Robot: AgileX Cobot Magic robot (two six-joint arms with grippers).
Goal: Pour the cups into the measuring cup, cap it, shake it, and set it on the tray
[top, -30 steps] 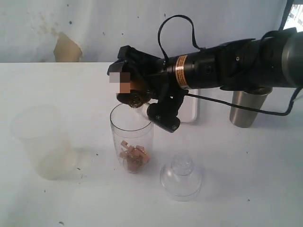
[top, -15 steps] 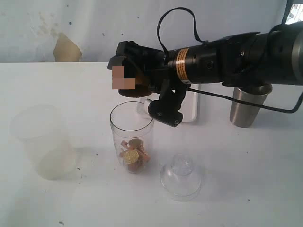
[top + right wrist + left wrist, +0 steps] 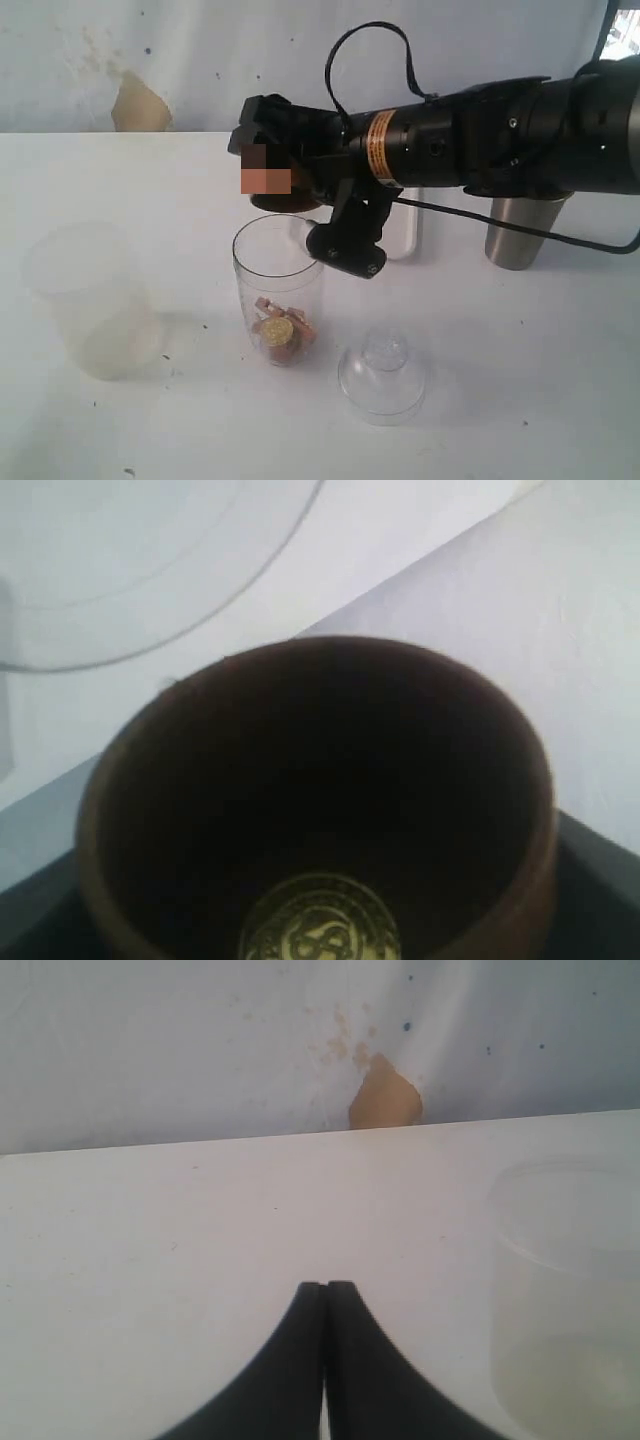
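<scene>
My right gripper reaches in from the right and is shut on the small brown wooden cup. The cup hangs tipped just above the mouth of the clear measuring cup. Brown pieces and a gold coin lie at the measuring cup's bottom. In the right wrist view the wooden cup fills the frame, with one gold coin inside. The clear domed cap rests on the table right of the measuring cup. The steel tumbler stands at the back right. My left gripper is shut and empty over bare table.
A wide frosted plastic cup stands at the left, also showing in the left wrist view. The white tray lies behind my right arm, mostly hidden. A black cable runs from the arm past the tumbler.
A gold coin at the wooden cup's lip dropped into the measuring cup. The right gripper then rose slightly with the cup. The left gripper stayed shut and still.
</scene>
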